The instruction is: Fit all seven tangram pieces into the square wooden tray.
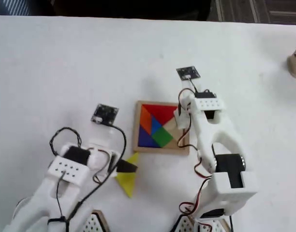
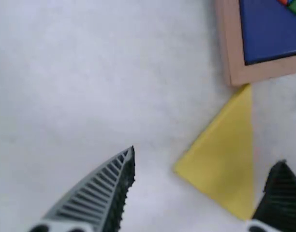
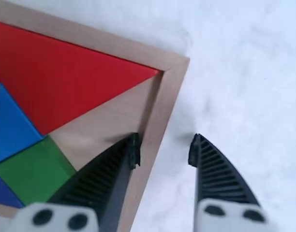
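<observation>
Left wrist view: yellow triangle flat on the worktop, between the left jaws, which stand released. It lies close to the dark jaw and well off the pale one, one tip at the tray corner, touching or nearly.

Also listed: right jaws, released, astride the tray's rim, one over the bare slot beside the red triangle, one outside.

Handling note: centre the left jaws on the yellow piece before closing, lift it level, and turn it to match the slot. The right jaws probably need to clear the rim first.
</observation>
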### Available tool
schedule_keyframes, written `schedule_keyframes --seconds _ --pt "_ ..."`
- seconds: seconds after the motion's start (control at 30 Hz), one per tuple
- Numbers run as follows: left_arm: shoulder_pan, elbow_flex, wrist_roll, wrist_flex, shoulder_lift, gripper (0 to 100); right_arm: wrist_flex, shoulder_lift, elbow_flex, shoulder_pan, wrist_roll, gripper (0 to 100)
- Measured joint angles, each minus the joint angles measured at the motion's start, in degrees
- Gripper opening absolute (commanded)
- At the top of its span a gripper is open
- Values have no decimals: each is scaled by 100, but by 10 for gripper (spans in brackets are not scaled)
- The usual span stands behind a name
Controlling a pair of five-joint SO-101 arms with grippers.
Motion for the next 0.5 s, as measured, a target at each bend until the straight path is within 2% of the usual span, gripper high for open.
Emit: schedule_keyframes --seconds 0.3,0.5 --pt "255 -211 18 0 1011 411 0 0 0 0 0 163" --pt "466 -492 413 0 1732 411 0 0 0 0 0 163"
